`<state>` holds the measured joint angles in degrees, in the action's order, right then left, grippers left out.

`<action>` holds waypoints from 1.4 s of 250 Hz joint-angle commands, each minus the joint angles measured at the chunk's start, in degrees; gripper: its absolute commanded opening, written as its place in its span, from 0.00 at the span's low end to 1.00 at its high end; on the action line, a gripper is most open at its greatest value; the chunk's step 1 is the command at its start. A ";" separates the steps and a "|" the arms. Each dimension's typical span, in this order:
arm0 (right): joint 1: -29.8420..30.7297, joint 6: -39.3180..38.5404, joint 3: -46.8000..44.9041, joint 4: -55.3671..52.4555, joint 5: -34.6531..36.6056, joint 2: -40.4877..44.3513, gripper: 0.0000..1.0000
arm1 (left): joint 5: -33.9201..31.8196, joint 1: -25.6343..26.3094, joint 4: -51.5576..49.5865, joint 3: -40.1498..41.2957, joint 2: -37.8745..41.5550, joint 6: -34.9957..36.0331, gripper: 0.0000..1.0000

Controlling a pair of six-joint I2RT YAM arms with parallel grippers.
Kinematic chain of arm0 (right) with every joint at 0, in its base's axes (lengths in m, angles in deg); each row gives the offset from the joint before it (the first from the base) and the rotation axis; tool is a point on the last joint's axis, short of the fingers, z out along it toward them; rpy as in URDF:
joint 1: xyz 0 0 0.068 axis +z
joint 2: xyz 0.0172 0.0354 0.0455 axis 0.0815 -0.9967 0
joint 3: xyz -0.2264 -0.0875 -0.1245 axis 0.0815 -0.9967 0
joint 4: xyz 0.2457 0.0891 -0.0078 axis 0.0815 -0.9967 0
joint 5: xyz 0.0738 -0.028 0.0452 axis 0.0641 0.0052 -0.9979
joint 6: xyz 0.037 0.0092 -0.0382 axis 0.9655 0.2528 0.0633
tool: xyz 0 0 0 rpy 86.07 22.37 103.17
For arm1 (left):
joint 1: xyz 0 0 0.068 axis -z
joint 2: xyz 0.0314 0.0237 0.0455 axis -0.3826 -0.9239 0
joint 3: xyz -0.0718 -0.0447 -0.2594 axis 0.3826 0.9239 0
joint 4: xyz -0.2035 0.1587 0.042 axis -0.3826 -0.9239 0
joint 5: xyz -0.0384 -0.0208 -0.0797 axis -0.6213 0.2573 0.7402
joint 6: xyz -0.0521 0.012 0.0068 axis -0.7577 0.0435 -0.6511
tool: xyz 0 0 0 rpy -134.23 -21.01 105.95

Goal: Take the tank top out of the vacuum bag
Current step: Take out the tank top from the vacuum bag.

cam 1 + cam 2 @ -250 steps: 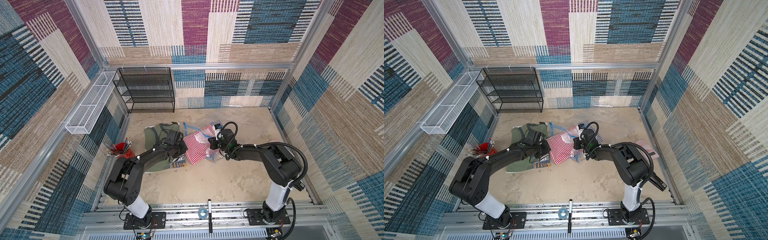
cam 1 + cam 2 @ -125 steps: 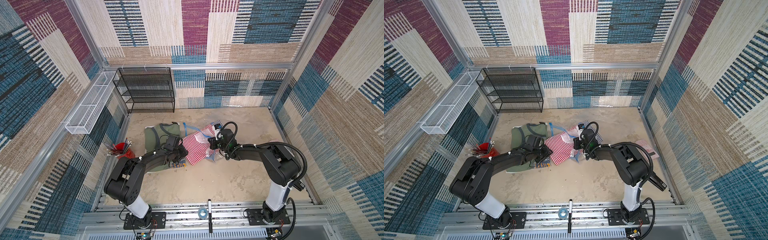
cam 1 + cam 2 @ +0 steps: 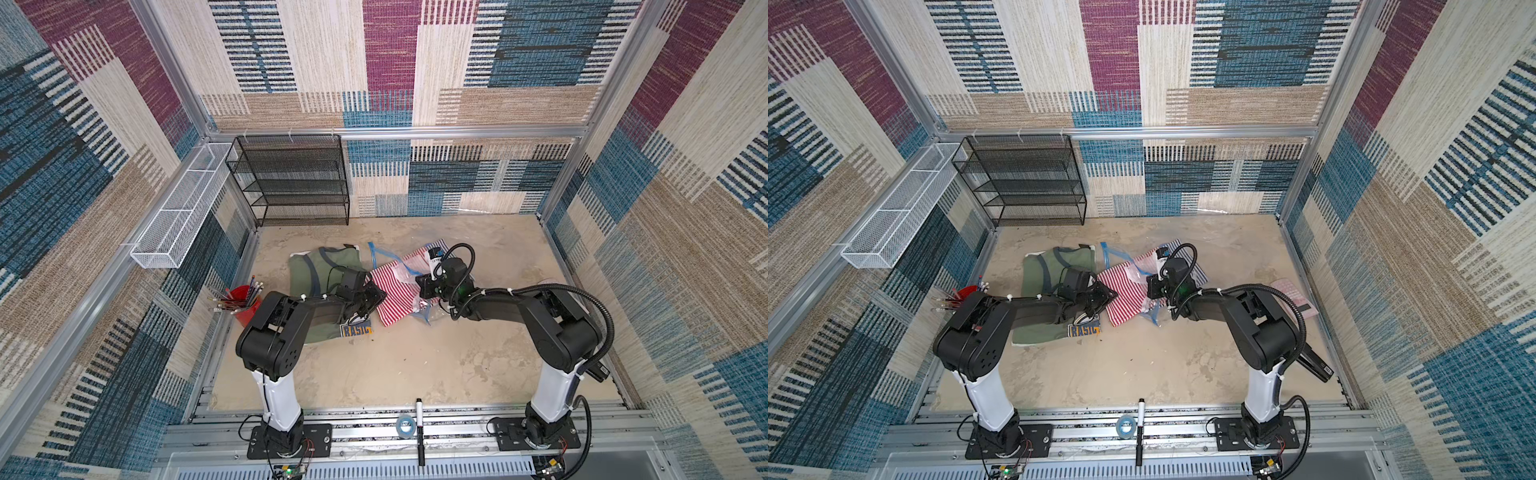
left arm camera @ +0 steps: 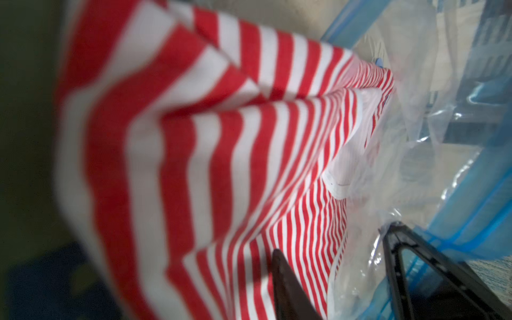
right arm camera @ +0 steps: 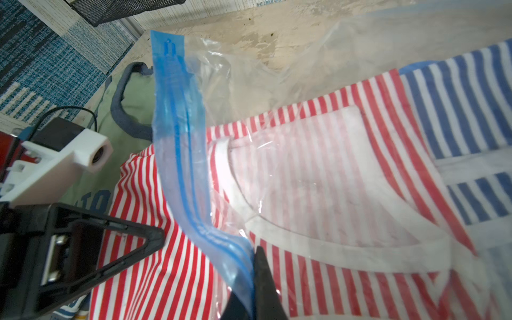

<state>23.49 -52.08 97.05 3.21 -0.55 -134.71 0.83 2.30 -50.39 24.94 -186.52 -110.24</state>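
Tank top (image 3: 395,295), red-and-white striped, lay mid-table, partly out of the vacuum bag (image 5: 177,133). Its lower part was past the bag's blue zip strip. The white-trimmed neck end sat under the clear plastic.

The right gripper (image 5: 252,266) was clenched on the zip strip, which rose from between its fingers. The left gripper (image 4: 331,238) was at the tank top's free edge, beside the green shirt (image 3: 316,270). Its jaws stood a little apart, with striped cloth and plastic film between them. Whether they pinched the cloth could not be told.

A blue-striped garment (image 5: 457,97) also lay under the bag's plastic, just beyond the tank top. A red cup (image 3: 243,309) near the left wall held pencils (image 3: 232,297).

In both top views the left gripper's tips were hidden by its own wrist, and the left arm covered much of the shirt. The near cloth in the left wrist view was blurred. A pink flat thing (image 3: 1289,297) by the right arm was partly hidden and too unclear to name.
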 commanded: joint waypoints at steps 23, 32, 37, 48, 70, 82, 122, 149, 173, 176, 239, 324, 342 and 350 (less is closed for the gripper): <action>-0.06 -0.42 0.83 0.34 -0.60 -0.64 0.00 | 0.15 0.39 0.77 0.08 2.44 0.42 0.00; 0.01 -0.42 0.64 0.37 -0.42 -0.32 0.00 | 0.71 0.36 0.68 0.14 3.05 0.80 0.00; 0.03 -0.54 0.50 0.39 -0.34 -0.17 0.00 | 1.06 0.41 0.67 0.21 3.31 0.95 0.00; -0.08 -0.57 0.36 0.45 0.00 0.14 0.00 | 1.90 0.40 0.68 0.22 3.79 1.03 0.00; -0.04 -0.54 0.03 0.88 0.03 0.41 0.00 | 2.64 0.73 0.68 0.37 5.53 0.18 0.00; -0.01 -0.42 0.05 1.03 -0.19 0.14 0.00 | 2.40 1.08 0.66 0.48 6.86 0.13 0.00; 0.01 -0.27 0.43 0.76 -0.77 -0.15 0.00 | 0.70 1.31 -3.09 0.11 13.27 -0.34 0.00; -0.02 -0.28 0.04 0.92 -0.35 0.56 0.00 | -0.78 1.31 -8.54 -2.09 16.47 0.46 0.00; 0.04 -0.31 -0.01 0.98 -0.35 0.51 0.00 | -1.20 1.27 -11.34 -3.54 18.62 0.27 0.00; -0.04 -0.39 0.02 0.89 -0.34 0.39 0.00 | -1.22 1.29 -11.57 -3.64 18.90 0.03 0.00; 0.02 -0.37 0.22 0.85 -0.55 0.40 0.00 | -2.93 1.48 -18.75 -5.77 24.66 -2.60 0.00; -0.08 -0.44 0.04 0.93 -0.39 0.68 0.00 | -9.51 1.50 -33.05 -12.29 32.81 -1.35 0.00; -0.10 -0.37 0.12 0.85 -0.57 0.63 0.00 | -11.33 1.48 -34.16 -12.81 34.75 -1.78 0.00; 0.01 -0.37 0.05 0.84 -0.55 0.59 0.00 | -12.06 1.42 -34.43 -13.00 35.54 -2.02 0.00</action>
<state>23.47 -52.08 97.18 3.17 -0.57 -134.56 -6.84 3.86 -80.97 13.09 -153.43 -112.93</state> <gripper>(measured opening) 0.048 0.073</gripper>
